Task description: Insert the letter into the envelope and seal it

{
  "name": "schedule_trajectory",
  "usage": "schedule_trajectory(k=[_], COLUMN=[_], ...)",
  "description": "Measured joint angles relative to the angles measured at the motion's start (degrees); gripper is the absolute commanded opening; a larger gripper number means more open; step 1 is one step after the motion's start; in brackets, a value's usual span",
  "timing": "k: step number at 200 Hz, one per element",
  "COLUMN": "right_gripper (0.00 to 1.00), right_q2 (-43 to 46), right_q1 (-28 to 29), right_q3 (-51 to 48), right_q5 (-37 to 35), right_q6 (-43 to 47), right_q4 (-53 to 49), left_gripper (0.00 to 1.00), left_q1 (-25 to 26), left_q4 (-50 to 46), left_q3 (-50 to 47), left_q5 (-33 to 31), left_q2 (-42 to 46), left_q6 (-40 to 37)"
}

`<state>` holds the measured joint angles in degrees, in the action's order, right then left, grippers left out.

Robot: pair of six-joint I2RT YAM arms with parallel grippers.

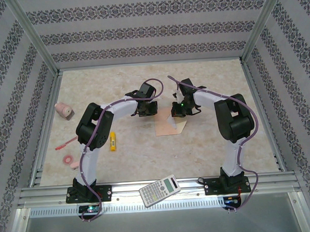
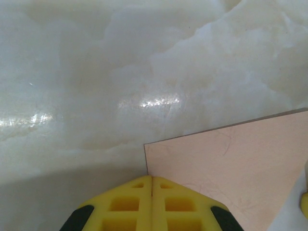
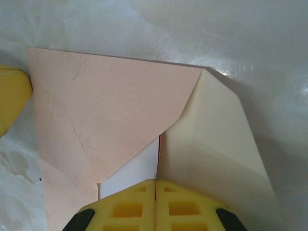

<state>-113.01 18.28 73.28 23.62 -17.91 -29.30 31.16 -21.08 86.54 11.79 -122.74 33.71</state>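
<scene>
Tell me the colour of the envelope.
The envelope is pale peach-pink. It shows best in the right wrist view.

Top cam: bright, even light from overhead. Soft, short shadows under the arms on table (image 1: 221,86). Blown-out white strip along front rail (image 1: 159,205). Detail sharp across frame.

L wrist cam: glossy tabletop, two glare streaks, centre & far left. Dark shadow bottom left. Left gripper (image 2: 152,185) close to lens, yellow tips soft. Envelope (image 2: 231,168) edge crisp.

R wrist cam: envelope evenly lit, grey shadow on table right of flap, small glare spot at flap's top corner. Right gripper (image 3: 155,187) slightly soft.
</scene>
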Motion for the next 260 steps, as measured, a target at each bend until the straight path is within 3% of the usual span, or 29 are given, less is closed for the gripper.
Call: schedule_trajectory(k=[113,260], right_gripper=[0.07,0.07], right_q2=[0.0,0.0], right_q1=[0.0,0.0], right_q3=[-0.8,-1.6], right_q5=[0.0,0.0], right_q6=[-0.6,-2.2], right_q4=[0.0,0.9], left_gripper=[0.00,0.00], left_q1=[1.4,5.7], left_q4=[-1.3,-1.0], left_q3=[-11.1,-11.9], left_q5=[-1.0,1.0], left_q2=[11.1,10.2], left_q6=[1.3,4.6])
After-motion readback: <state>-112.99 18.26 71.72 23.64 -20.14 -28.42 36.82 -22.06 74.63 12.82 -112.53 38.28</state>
